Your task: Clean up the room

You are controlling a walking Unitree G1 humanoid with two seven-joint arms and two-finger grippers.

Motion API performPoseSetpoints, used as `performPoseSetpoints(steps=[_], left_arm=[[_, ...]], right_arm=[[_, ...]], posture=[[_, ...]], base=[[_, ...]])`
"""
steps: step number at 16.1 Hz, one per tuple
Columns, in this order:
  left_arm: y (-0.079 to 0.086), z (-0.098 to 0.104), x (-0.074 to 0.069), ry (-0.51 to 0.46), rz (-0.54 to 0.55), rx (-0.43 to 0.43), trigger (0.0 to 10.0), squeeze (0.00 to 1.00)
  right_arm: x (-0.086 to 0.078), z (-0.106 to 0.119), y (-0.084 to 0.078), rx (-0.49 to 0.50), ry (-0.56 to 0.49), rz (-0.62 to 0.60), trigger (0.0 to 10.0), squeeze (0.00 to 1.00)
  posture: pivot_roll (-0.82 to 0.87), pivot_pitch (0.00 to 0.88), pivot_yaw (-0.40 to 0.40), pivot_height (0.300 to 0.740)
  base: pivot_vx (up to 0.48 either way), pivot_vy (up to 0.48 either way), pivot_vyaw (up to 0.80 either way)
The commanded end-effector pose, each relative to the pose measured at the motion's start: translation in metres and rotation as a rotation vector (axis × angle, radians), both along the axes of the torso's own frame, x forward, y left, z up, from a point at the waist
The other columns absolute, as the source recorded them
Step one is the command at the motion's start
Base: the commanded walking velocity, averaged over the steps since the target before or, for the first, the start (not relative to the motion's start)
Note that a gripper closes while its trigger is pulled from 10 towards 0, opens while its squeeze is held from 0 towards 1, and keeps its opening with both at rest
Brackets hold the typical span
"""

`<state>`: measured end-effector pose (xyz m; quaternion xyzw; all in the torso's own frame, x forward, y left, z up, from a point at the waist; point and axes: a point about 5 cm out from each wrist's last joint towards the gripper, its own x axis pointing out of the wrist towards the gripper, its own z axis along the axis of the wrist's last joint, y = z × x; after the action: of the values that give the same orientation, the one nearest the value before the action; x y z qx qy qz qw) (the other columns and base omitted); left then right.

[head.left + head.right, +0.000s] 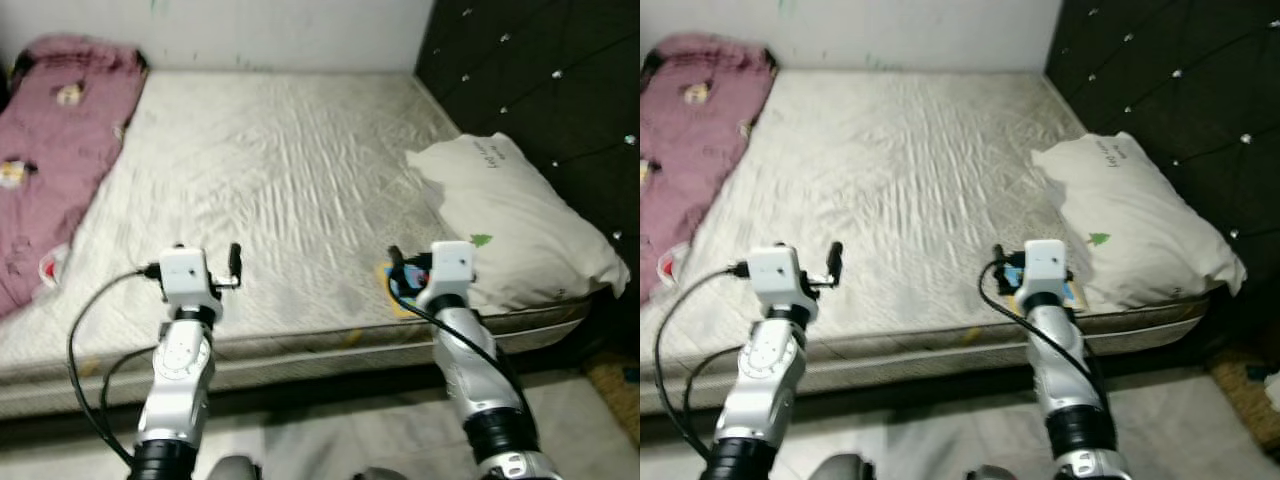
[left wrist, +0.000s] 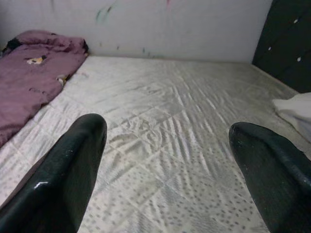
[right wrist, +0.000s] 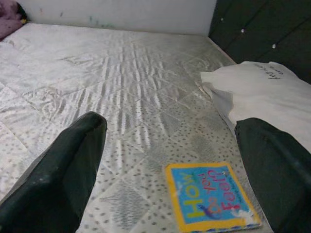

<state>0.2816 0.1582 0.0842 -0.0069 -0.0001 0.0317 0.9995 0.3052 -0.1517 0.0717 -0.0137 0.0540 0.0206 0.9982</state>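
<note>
- Two silver arms reach out over the near edge of the bed [image 1: 280,190]; the left hand [image 2: 167,160] and the right hand [image 3: 170,160] both hover above the mattress with fingers spread wide, grasping nothing.
- Just beyond the right hand lies a small book [image 3: 211,196] with a yellow border and blue cover, flat on the mattress near the bed's front edge.
- The book sits just beside the near corner of a white pillow [image 1: 520,225], which lies along the bed's right side against a dark tufted headboard [image 1: 540,80].
- The pale quilted sheet in the middle of the bed is wrinkled.
- Farther off, along the left side, a purple blanket [image 1: 50,140] with small cartoon prints is bunched up, running to the far corner by the white wall [image 1: 290,30].
</note>
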Motion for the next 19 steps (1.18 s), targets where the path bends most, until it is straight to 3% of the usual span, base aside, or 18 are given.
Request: performPoseSetpoints(steps=[1,4,12,19], left_arm=[[0.0076,0.0002,0.0002,0.005,0.016,0.008,10.0,0.00],[0.0077,0.0019,0.0004,-0.008,0.016,0.016,10.0,0.00],[0.0023,0.0064,-0.0001,-0.037,-0.033,-0.020,10.0,0.00],[0.0015,0.0065,0.0003,-0.041,-0.046,-0.029,10.0,0.00]], right_arm=[[0.0038,0.0054,0.0086,0.009,-0.017,0.026,10.0,0.00],[0.0040,0.0052,0.0090,0.010,-0.016,0.025,10.0,0.00],[0.0043,0.0055,0.0087,0.010,-0.015,0.021,10.0,0.00],[0.0054,0.0052,0.0091,0.005,-0.013,0.027,10.0,0.00]], posture=[[0.03,0.000,-0.060,0.740],[0.03,0.000,-0.059,0.740],[0.03,0.000,-0.061,0.740],[0.03,0.000,-0.061,0.740]], base=[[0.000,0.480,0.00],[0.000,0.409,0.00],[0.000,0.000,0.00],[0.296,0.000,0.00]])
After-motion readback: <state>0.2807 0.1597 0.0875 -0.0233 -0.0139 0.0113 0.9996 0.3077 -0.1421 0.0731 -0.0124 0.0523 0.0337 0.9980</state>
